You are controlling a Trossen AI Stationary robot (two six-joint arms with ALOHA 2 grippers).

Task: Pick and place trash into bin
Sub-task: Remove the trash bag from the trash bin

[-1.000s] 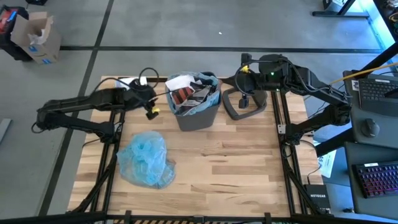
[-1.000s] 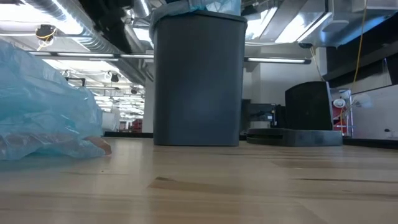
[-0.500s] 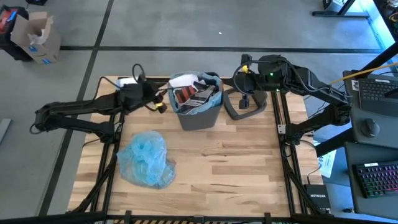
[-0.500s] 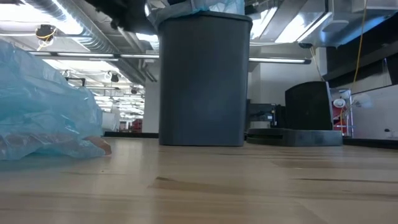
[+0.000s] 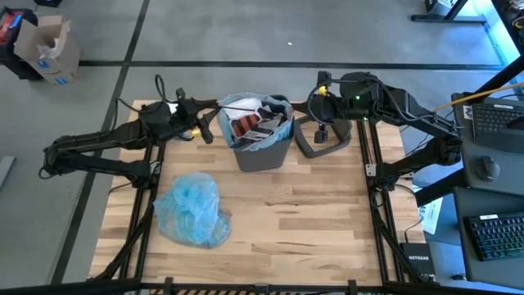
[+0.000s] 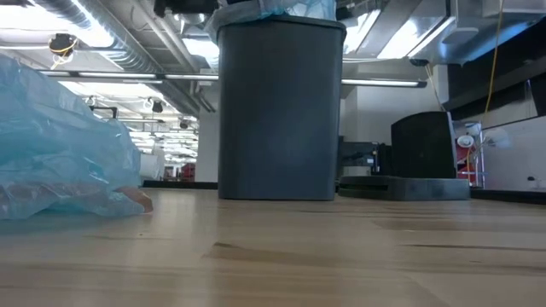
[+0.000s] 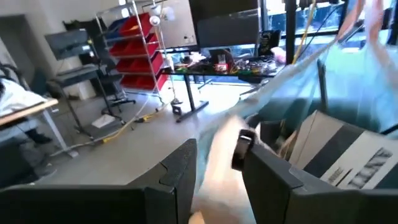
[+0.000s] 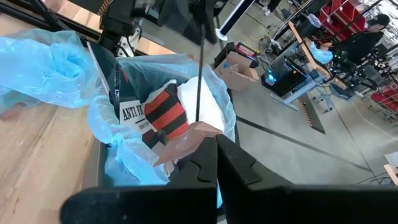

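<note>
Bin (image 5: 260, 141) stands upright at the far middle of the surface (image 5: 311, 221), packed full: red-black-white printed packet (image 5: 244, 125), white paper and dark scraps piled to the rim inside the light blue liner (image 8: 118, 155). Grey lid (image 5: 321, 138) lies just beside the bin, under the right end effector.

What changed: a second ago the left end effector (image 5: 199, 131) was lower and held off from the bin's left wall. Half a second ago it was touching close to the rim, and the bin itself slid a little toward the right arm, which shows in the low view. Now the left end effector has risen and edged toward the bin, close by the rim, and the bin stays where it was pushed. Its fingers (image 7: 186, 168) stand part open with something most likely held between them; the bin's liner and a printed packet lie just ahead of them in its wrist view.

Judgement: that looks like a drop-off or a tuck-in under way, arm rising. No loose litter shows on the surface. A crumpled blue plastic bag (image 5: 193, 210) lies near the front left, well behind the left end effector. It could be next, or a spare liner.

Right end effector (image 5: 323, 131) is closed on the edge of the bin's liner, parked on the bin's other side above the lid, unchanged.
</note>
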